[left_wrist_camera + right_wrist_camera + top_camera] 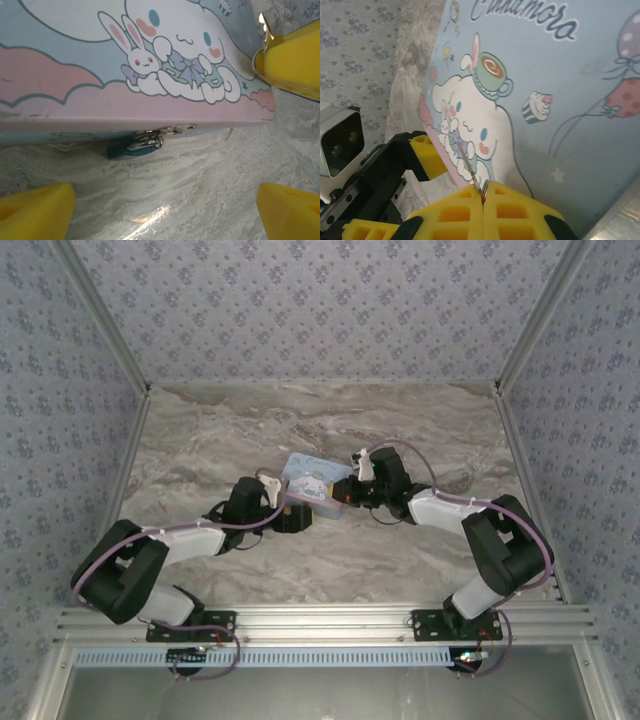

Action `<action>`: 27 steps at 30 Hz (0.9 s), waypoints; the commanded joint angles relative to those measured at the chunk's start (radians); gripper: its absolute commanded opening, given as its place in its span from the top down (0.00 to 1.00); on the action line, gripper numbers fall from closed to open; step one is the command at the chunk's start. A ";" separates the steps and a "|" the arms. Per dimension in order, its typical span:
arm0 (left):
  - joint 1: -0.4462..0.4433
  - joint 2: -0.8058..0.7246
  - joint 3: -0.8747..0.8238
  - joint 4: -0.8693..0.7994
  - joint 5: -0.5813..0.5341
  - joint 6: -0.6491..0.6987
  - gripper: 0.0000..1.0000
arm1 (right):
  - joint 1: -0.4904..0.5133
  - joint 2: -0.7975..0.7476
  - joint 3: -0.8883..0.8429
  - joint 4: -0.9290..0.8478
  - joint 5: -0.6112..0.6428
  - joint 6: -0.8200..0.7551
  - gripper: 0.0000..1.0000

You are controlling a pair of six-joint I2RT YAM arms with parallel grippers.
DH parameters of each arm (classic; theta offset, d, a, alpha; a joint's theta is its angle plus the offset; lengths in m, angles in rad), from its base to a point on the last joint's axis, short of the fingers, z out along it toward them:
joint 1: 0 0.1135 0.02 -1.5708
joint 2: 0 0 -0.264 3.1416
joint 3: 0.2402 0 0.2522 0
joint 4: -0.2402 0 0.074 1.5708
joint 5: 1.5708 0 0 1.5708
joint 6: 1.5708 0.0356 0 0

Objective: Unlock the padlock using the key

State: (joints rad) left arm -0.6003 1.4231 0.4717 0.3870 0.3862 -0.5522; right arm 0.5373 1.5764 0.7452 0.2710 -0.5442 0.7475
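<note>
The padlock [131, 148] hangs from the metal hasp [160, 132] on the front edge of the tin [75, 60]. Its teal body is tucked under the lid rim, low over the marble surface [190, 185]; I cannot tell whether it touches. The left gripper [165, 207] faces it with its yellow fingers [35, 212] spread wide, one off to each side, gripping nothing. The right gripper [483, 194] has its fingers pressed flat together on the key [470, 167], whose thin blade sticks out past the tips over the tin's printed lid.

The padlock looks small, light and rigid, and it probably swings freely on its shackle, so a push from the key would likely just swing it away. It wants steadying first: take the teal body by its two flat sides, low down, leaving the shackle and the end with the keyhole free. The keyhole itself is hidden here. The tin is likely light too and may slide if shoved.

The key is a stiff, slick sliver. Pinched at its head between soft pads, it could twist or slip when turned, so the blade should go in straight and be turned gently
</note>
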 commanded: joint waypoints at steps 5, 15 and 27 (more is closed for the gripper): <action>0.004 0.092 -0.002 0.149 0.013 -0.037 0.09 | -0.001 0.032 0.027 -0.103 0.042 -0.045 1.00; -0.002 0.173 0.018 0.208 0.020 -0.045 0.14 | 0.006 0.030 0.016 -0.120 0.060 -0.054 1.00; -0.029 0.235 0.077 0.200 0.075 -0.038 0.29 | 0.007 0.028 0.016 -0.129 0.066 -0.059 1.00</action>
State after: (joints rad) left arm -0.6056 1.6341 0.5228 0.5838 0.4046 -0.5941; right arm 0.5396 1.5803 0.7601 0.2352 -0.5262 0.7136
